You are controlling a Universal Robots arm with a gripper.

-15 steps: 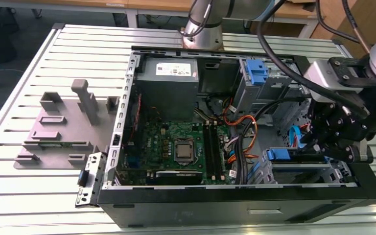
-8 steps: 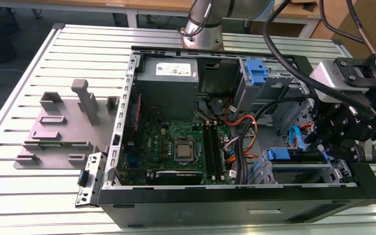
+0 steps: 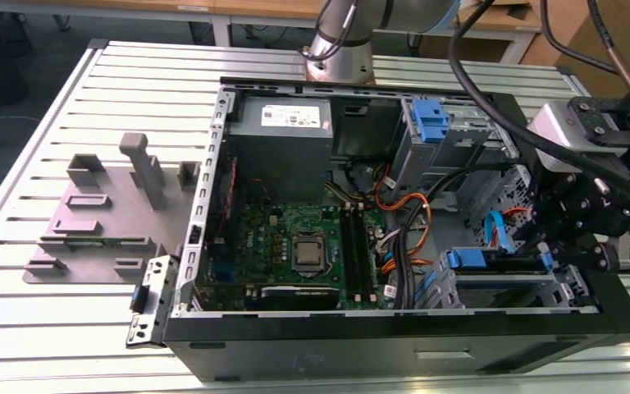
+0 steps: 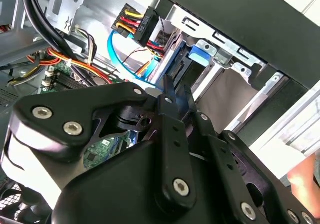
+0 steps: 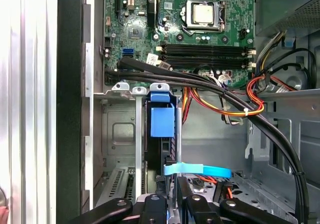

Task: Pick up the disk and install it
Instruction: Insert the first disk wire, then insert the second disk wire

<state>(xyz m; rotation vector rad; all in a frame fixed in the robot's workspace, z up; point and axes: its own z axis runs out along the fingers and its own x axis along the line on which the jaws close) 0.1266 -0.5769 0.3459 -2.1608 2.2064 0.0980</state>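
Black jaws are narrowly pinching the near end of the disk (image 5: 162, 120), which is standing on edge in the drive bay (image 5: 120, 134), long axis pointing away toward the motherboard (image 5: 200, 44).

I see an open computer case (image 3: 403, 349) on a slatted table (image 3: 63, 328), green motherboard (image 3: 293, 238) inside, grey power supply (image 3: 282, 135) just beside it, grey fixture (image 3: 102, 217) at the exterior view's left.
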